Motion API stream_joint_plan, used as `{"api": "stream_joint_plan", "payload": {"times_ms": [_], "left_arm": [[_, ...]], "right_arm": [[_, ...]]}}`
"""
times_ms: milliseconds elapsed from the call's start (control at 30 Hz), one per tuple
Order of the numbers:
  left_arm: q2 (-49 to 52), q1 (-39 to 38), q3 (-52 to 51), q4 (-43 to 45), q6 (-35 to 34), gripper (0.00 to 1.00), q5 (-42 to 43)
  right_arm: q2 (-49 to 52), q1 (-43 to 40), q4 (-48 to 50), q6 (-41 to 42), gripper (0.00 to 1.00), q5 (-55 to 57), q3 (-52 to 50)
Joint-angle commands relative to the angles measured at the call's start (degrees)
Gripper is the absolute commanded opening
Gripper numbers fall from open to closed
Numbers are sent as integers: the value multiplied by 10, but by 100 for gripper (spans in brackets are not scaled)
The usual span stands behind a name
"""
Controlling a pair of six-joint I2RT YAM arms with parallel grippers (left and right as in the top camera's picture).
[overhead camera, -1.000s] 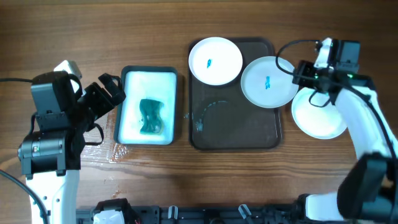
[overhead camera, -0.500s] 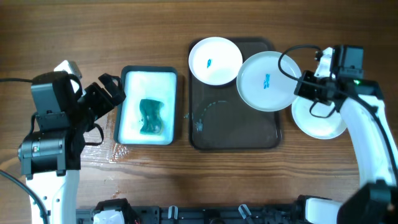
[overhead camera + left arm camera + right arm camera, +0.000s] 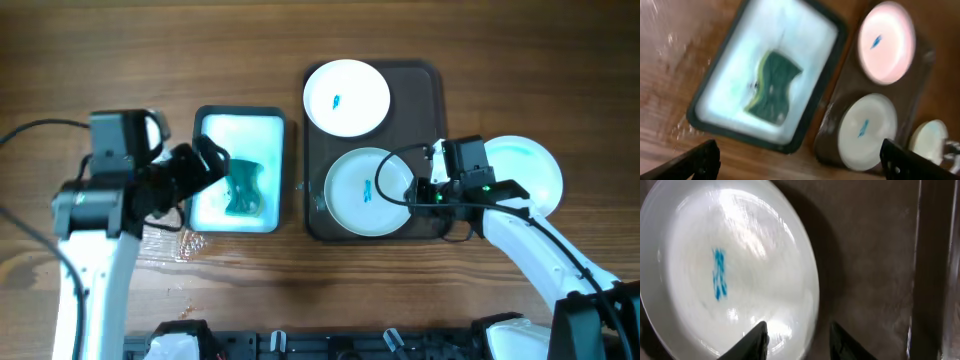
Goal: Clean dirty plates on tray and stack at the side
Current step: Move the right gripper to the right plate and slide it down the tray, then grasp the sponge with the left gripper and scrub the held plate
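Note:
The dark brown tray [image 3: 418,110] holds two white plates with blue smears. One plate [image 3: 346,97] lies at its far left. The other plate [image 3: 360,192] sits at its front, and my right gripper [image 3: 418,192] is opening at its right rim. In the right wrist view the fingers [image 3: 799,339] straddle that rim of the smeared plate [image 3: 720,275], above the tray floor [image 3: 870,255]. A third plate [image 3: 525,170] rests on the table right of the tray, partly hidden by my right arm. My left gripper [image 3: 207,165] is open and empty [image 3: 800,165].
A white basin with a dark rim [image 3: 240,112] stands left of the tray and holds a green sponge [image 3: 243,187]. The sponge [image 3: 772,85] also shows in the left wrist view, below my left gripper. There are wet patches on the wood near the basin.
My right gripper carried the smeared plate from the tray's far right edge down to the tray's front. My left arm moved right, over the basin's left edge.

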Motion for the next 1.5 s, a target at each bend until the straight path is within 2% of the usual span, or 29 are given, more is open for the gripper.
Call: {"api": "stream_joint_plan", "payload": {"times_ms": [0,100,200,267,333,433,467,533,567,633,700,767,800,833,933,1000,1033,1100,1133,1167,1400,1467], "left_arm": [[92,-47,-24,-4,5,90,-28],[201,-86,-34,34,-9,69,-86],[322,-101,-34,57,-19,62,-101],[390,-103,-34,85,-19,42,-100],[418,-103,-34,108,-19,4,-100],[403,-102,-6,81,-14,4,-100],[393,-102,10,63,-14,8,-100],[369,-102,37,37,-14,45,-100],[365,-102,37,40,-12,56,-101],[369,-103,30,60,-12,59,-133],[379,-103,9,101,-12,58,-156],[393,-108,-43,173,-13,43,-151],[395,-110,-65,200,-12,32,-147],[395,-110,-72,203,-12,4,-148],[384,-109,-54,182,-12,4,-147],[369,-109,-29,156,-12,4,-147],[354,-109,-8,133,-12,4,-147],[336,-110,16,109,6,4,-143],[313,-109,44,79,34,4,-141],[303,-109,55,68,40,4,-141],[220,-110,96,40,64,4,-141],[218,-110,96,35,63,4,-141]], "right_arm": [[-42,1,-59,-26,41,-11,78],[-95,1,-117,-26,39,-11,129],[-120,1,-144,-24,39,-11,129],[-118,1,-163,-24,39,-11,128],[-118,1,-170,-24,38,-11,128],[-118,1,-180,-24,38,-11,128],[-118,1,-181,-24,38,-11,128],[-118,1,-182,-24,38,-11,128],[-118,1,-185,-24,38,-11,128],[-118,1,-192,-24,37,-11,128],[-118,1,-195,-24,38,-11,128],[-118,1,-202,-24,38,-11,128],[-118,1,-204,-24,37,-11,127],[-118,1,-206,-24,37,-11,127],[-118,1,-217,-8,34,28,127],[-117,1,-236,80,31,118,127],[-112,1,-230,90,31,134,127],[-95,1,-216,66,30,131,127],[-63,1,-191,-33,31,83,127],[-48,1,-187,-46,31,75,127],[106,1,-133,-41,31,68,127],[133,1,-107,-70,31,24,125]]}}
